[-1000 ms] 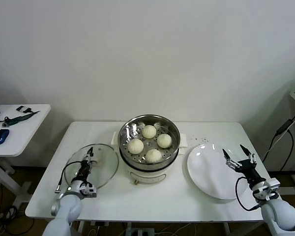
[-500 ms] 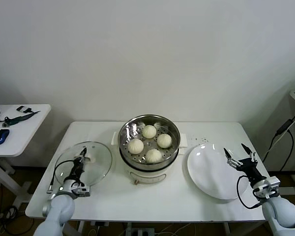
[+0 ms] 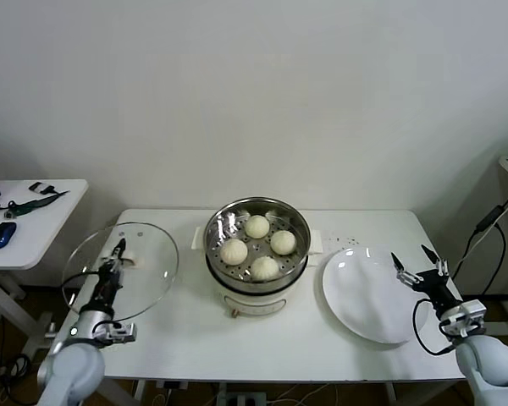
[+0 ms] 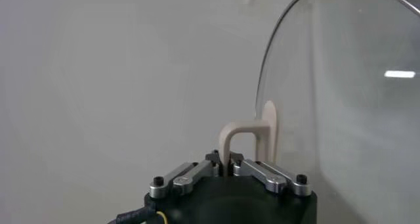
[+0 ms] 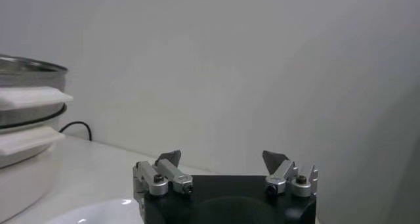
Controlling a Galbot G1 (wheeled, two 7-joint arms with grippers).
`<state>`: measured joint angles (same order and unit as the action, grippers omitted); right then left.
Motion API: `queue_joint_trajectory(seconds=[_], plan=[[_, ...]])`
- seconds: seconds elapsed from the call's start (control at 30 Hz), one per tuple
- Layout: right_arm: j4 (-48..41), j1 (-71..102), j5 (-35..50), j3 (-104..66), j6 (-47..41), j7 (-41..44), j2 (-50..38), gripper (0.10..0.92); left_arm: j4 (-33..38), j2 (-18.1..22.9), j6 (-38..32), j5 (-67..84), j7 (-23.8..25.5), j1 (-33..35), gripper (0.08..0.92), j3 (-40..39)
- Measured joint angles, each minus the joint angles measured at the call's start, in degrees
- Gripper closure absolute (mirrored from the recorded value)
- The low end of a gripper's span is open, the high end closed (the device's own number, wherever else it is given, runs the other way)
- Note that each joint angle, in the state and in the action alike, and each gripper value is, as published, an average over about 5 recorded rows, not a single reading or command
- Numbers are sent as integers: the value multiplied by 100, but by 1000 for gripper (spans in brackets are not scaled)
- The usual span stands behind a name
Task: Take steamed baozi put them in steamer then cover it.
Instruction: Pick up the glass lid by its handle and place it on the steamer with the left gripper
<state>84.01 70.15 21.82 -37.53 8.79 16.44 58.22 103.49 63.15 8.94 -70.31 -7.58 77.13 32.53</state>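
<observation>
At the desk's left edge, the left pincer (image 3: 116, 254) is clamping the cover (image 3: 123, 269) by its handle (image 4: 249, 136), lifted beside the steamer (image 3: 256, 245). Glass is proving rigid, slippery, breakable. The wrist view is showing that grip. The right pincer (image 3: 419, 261) is idling wide.

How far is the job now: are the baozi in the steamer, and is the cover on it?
Done: all four steamed baozi lie in the steamer, and the white plate is bare. In hand: the left gripper, jaws shut on the handle, holds the cover tilted up at the table's left edge. The right gripper waits open beside the plate. Left: put the cover on the steamer.
</observation>
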Motion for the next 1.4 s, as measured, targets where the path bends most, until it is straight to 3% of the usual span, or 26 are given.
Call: queue_joint_trajectory(seconds=[0.33,0.5,0.67,1.03,1.4], plan=[[-238,-200,-95,143,47,2,55,203,1237,-706,1253,82,417,-61,848,-568],[-362,-322,-126,215,63,5,96,203,1589,-990,1927,94,820,-555,848,-1325],[-455,-422,-152,259,75,8,138,203,1677,-1011,2520,41,1278,-1331,848,-2291],[-529,-515,-207,256,92,5,190,203,1182,-209,3201,-557,2268,-2666,848,-3934],[-565,-457,-261,159,165,15,206,203,191,984,3327,-1046,2575,-3310,848,-4601]])
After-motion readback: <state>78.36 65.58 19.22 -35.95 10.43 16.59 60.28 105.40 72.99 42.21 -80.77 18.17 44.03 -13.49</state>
